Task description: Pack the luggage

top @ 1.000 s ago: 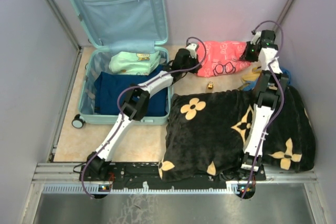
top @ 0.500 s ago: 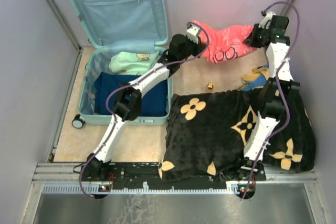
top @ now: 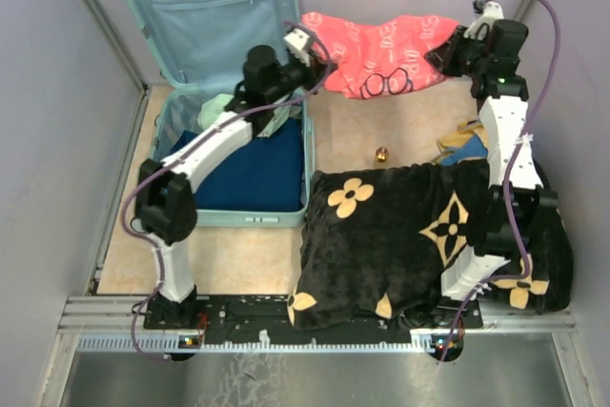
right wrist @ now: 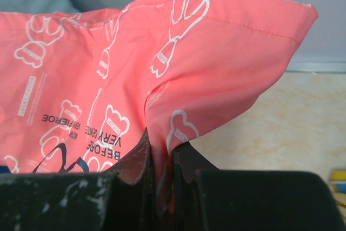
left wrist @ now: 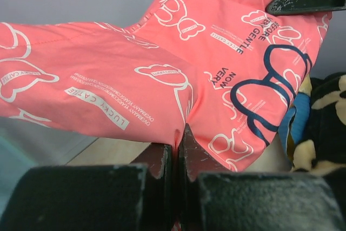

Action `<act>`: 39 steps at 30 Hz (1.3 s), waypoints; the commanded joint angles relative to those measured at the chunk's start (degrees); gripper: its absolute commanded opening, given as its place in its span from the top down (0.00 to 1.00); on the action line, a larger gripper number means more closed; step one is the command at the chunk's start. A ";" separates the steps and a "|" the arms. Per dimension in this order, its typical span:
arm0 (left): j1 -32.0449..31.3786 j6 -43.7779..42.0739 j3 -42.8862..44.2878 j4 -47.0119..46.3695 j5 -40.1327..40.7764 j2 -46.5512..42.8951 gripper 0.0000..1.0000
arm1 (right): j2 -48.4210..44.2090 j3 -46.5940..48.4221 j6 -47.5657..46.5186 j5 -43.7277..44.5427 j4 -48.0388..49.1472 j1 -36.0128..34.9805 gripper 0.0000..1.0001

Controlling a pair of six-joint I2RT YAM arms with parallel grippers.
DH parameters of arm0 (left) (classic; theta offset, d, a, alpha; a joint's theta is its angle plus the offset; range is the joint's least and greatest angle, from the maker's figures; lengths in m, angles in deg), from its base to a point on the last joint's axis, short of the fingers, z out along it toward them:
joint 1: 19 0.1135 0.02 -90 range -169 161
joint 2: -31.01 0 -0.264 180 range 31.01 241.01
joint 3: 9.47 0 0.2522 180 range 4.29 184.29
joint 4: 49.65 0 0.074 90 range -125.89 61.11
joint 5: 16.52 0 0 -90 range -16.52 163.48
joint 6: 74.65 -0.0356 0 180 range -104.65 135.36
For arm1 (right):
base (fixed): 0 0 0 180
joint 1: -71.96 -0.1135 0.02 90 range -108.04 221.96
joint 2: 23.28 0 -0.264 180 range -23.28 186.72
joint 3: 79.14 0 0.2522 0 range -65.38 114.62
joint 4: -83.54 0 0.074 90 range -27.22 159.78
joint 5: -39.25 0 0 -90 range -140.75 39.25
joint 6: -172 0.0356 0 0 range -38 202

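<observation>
While the left gripper (top: 310, 59) and right gripper (top: 448, 52) hold a pink garment (top: 376, 59) slung between them, top view: luggage (top: 250, 219) lies open just beside the left jaws, well apart from the right | left wrist: jaws pressed together on a fold just above them — cloth judged light, limp, sagging | right wrist: jaws pinch a hem corner — edges suit gripping; luggage shell looks rigid

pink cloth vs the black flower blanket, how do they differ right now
The pink cloth hangs stretched between the left gripper and right gripper; the black blanket lies bunched on the table. The pink cloth bears white prints; the black blanket tan flowers and looks larger. Neither is in the luggage.
</observation>
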State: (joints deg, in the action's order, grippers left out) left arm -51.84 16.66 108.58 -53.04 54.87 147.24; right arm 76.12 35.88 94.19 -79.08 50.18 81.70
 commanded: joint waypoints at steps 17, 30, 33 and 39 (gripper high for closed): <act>28.82 -11.02 -40.78 18.09 -3.30 -50.34 1.00 | -8.29 -11.90 1.52 8.78 21.15 -39.01 1.00; 42.71 -19.55 -55.61 25.94 -0.45 -52.91 1.00 | 6.50 -18.74 1.02 7.38 25.72 -51.42 1.00; 43.12 -21.83 -56.84 26.21 1.35 -49.77 1.00 | 9.18 -20.58 -0.52 6.31 24.71 -52.07 1.00; 44.25 -24.79 -55.34 31.08 2.39 -45.05 0.96 | 8.98 -21.36 -3.65 4.59 19.66 -52.11 0.82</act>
State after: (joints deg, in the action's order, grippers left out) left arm -8.87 -4.17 51.60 -23.29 54.89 100.70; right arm 86.87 14.08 94.27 -71.39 71.91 29.94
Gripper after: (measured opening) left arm 0.030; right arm 0.129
